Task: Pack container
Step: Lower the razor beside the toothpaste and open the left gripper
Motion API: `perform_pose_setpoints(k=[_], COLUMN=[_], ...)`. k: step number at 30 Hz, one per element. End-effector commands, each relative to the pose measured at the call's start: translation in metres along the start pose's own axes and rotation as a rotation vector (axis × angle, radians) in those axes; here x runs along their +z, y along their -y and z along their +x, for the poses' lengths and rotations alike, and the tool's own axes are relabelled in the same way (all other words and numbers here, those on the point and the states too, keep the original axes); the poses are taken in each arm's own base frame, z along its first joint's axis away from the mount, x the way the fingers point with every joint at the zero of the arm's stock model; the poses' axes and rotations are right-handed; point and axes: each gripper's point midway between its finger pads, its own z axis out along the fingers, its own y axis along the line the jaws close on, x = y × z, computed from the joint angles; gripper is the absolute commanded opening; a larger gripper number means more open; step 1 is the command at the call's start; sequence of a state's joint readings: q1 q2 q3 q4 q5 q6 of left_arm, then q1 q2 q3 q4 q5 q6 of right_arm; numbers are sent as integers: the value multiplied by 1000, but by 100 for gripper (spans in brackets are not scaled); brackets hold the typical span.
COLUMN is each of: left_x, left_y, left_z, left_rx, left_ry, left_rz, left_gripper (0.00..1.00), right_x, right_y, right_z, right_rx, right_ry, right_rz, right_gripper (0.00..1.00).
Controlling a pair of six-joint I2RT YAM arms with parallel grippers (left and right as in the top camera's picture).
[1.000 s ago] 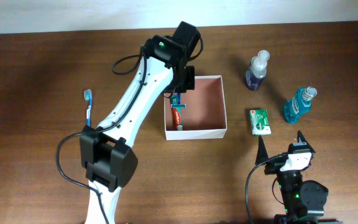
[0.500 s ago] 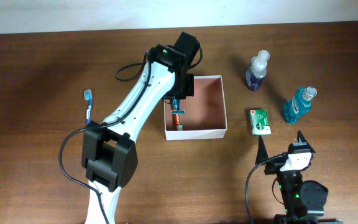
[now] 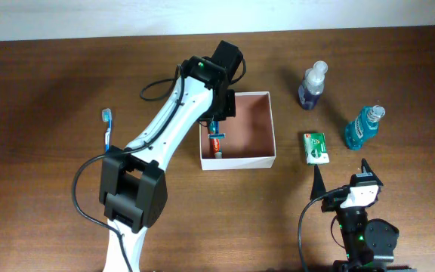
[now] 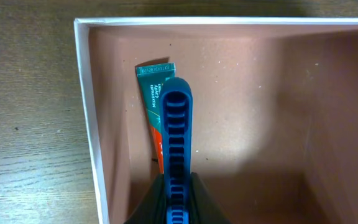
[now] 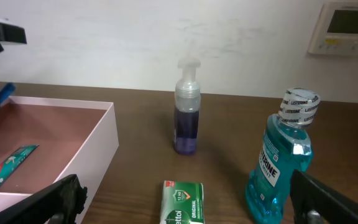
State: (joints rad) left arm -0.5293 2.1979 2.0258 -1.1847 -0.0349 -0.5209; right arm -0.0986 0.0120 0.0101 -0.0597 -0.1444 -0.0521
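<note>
My left gripper (image 4: pixel 178 214) is clenched on a blue ribbed handle (image 4: pixel 176 137), which reaches out above the toothpaste tube (image 4: pixel 153 87) lying along the left wall of the container (image 4: pixel 86 112). The white-walled box sits near the middle of the table (image 3: pixel 44 91), directly under my wrist. My right gripper (image 3: pixel 341 175) is released, fingers spread wide. Just past it lies a green box (image 5: pixel 183 202), then the blue mouthwash bottle (image 5: pixel 284 168) stands upright, and farthest back is the purple pump bottle (image 5: pixel 186 118), all apart from the container's right wall.
</note>
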Motion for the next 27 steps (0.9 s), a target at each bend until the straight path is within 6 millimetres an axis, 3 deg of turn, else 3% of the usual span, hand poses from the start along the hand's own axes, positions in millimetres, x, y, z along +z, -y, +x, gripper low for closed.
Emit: perform_pose_setpoints(k=[1,8,27], left_x=[10,27,31], left_y=[-7,-11,-14], left_z=[5,13,12], left_rx=[-13,-13,-12], left_ry=[-11,-28,-17], left_rz=[-28,-38,-54], left_gripper=[5,5,6], right_x=[0,0,0], right_y=[1,1,1], right_z=[2,2,2], right_rx=[4,4,4], right_ry=[-1,-1,-1], right_rz=[5,5,5], right_gripper=[98,98,98])
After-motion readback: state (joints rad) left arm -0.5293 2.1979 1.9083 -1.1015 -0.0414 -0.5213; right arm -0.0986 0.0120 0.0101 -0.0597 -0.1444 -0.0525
